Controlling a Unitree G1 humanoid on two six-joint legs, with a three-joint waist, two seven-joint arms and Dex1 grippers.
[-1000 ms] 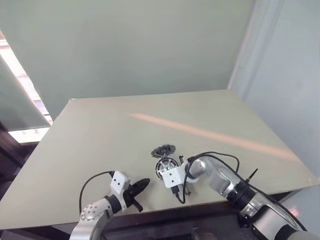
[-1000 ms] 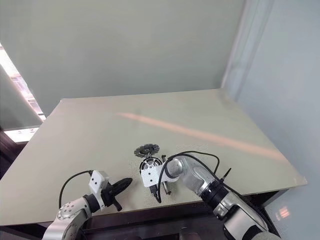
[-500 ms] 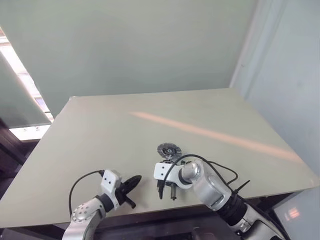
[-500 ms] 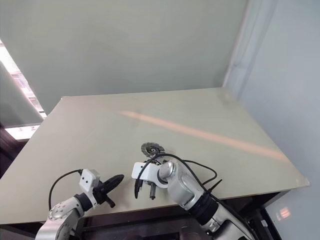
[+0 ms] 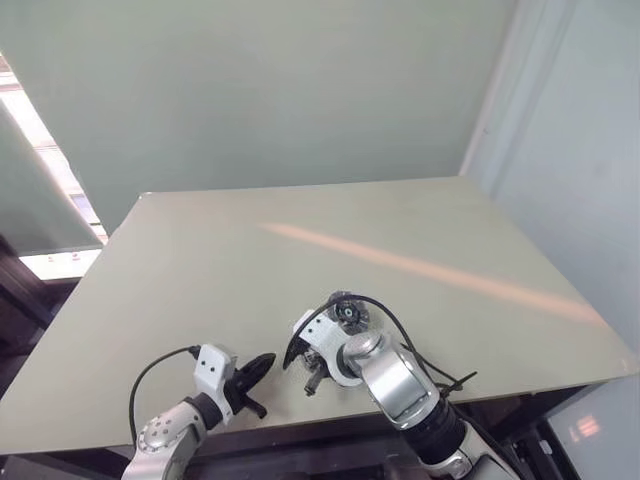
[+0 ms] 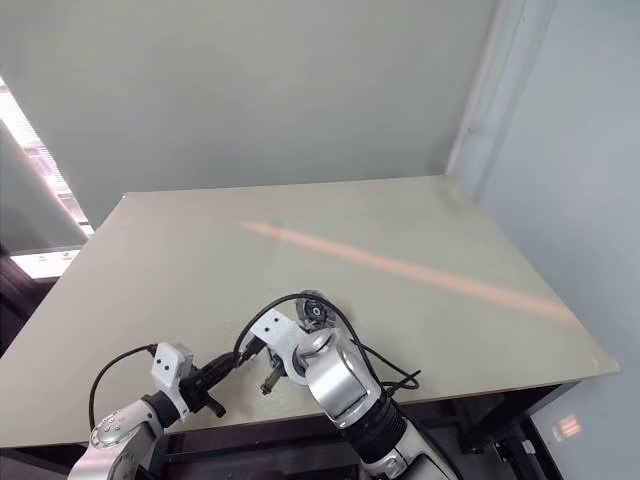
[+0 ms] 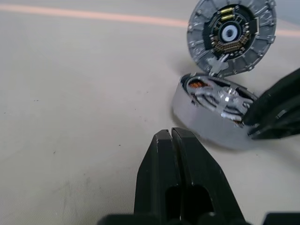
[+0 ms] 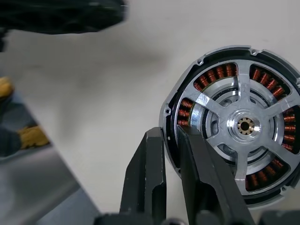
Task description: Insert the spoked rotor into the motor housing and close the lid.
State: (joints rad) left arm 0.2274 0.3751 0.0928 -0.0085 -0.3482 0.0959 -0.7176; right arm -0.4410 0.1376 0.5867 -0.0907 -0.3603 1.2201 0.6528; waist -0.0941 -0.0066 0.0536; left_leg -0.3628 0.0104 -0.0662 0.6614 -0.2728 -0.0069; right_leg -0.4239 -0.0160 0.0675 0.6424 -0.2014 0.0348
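The bench (image 5: 200, 260) spreads wide and pale, an orange stripe (image 5: 420, 268) slanting across its top, and all the action sits close to its near edge, about midway along.

The right arm's silver forearm reaches in from the near edge, and the right gripper (image 8: 174, 140) pinches the rim of the motor housing (image 8: 187, 79), one black finger outside the wall and one inside it. The housing sits flat on the bench top, as the left wrist view shows (image 7: 206, 126). Inside it a ring of reddish-brown copper coils (image 8: 215, 74) runs round the wall, and the spoked rotor (image 8: 243, 124) is seated in there, its shiny spokes fanning from a central hub with a small brass-coloured bore.

The lid (image 7: 232, 35) is just beyond the housing, a little farther from the near edge, leaning with its dark ribbed face and pale centre toward the left wrist camera; its lower edge meets the housing's rim.

Over toward the bench's near left corner, the left gripper (image 7: 172, 140) has its two black fingers pressed together on nothing, pointing toward the housing and near it, with bare bench between.
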